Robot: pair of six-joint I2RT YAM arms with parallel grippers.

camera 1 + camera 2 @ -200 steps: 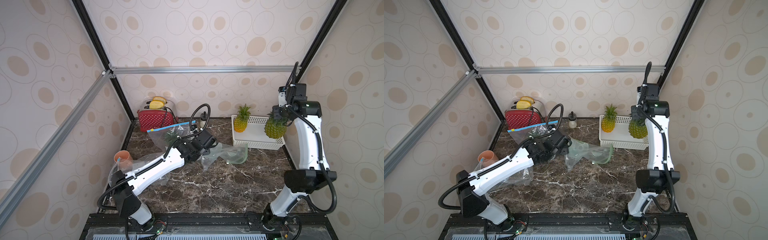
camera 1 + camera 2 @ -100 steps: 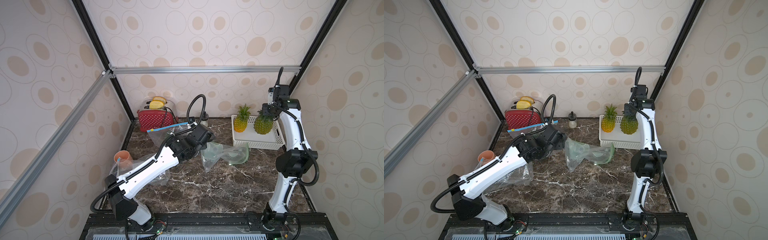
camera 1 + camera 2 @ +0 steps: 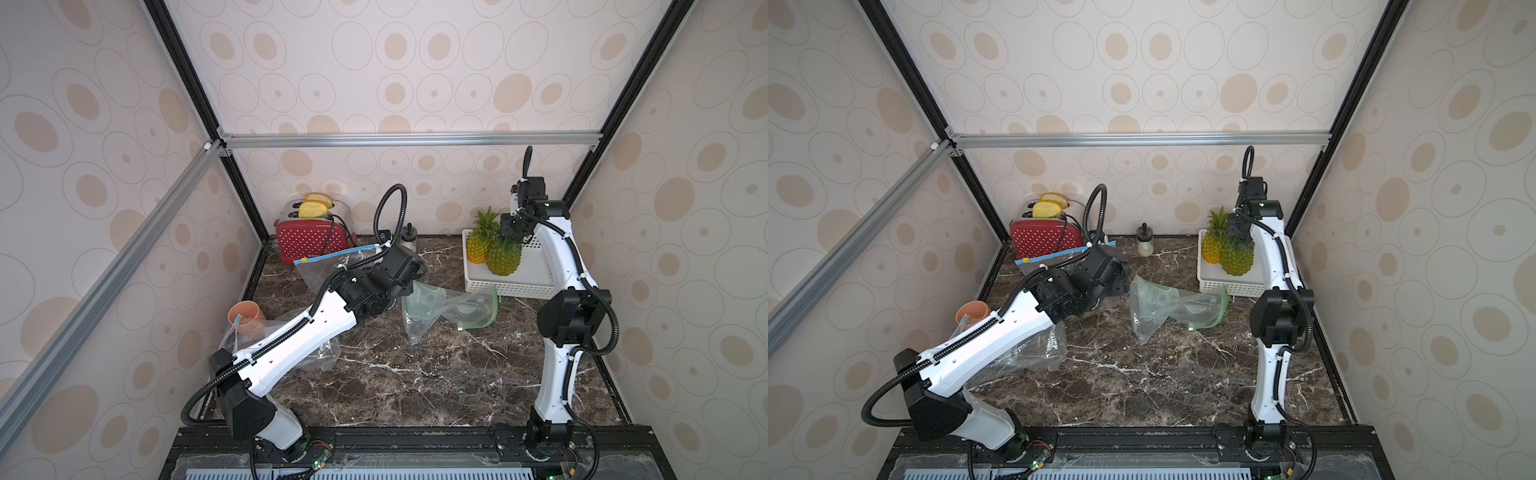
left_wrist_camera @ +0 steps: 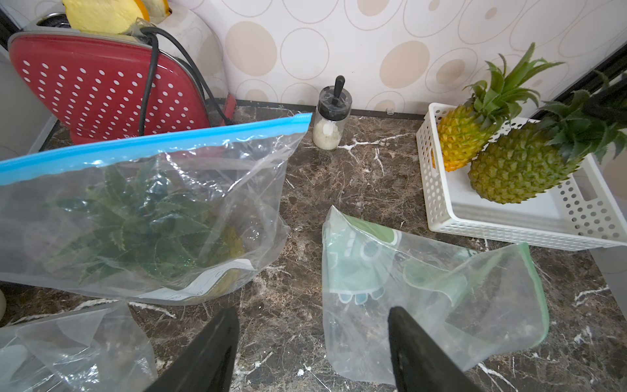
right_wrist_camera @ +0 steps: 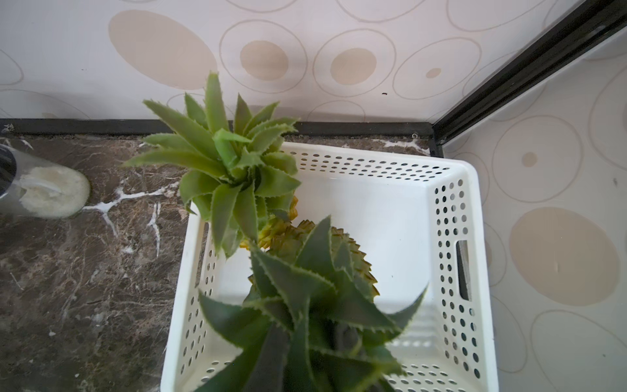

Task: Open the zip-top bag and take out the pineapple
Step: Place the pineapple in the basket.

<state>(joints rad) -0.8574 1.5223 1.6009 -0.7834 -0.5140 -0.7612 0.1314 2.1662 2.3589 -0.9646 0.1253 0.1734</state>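
**Pineapple out of the bag and down in the basket**

The right tool is pinching the crown of the green pineapple, jaws pressed in among the leaves. It is holding the fruit low inside the white basket at the back right of the worktop. The fruit is hanging just beside a yellower pineapple that is standing in the same basket. Whether its base is touching the basket floor, I cannot tell.

Across the way, the left tool is hovering with its fingers spread wide, gripping nothing. It is sitting between the limp green-edged zip-top bag and a blue-zip bag that is showing pineapple leaves inside.
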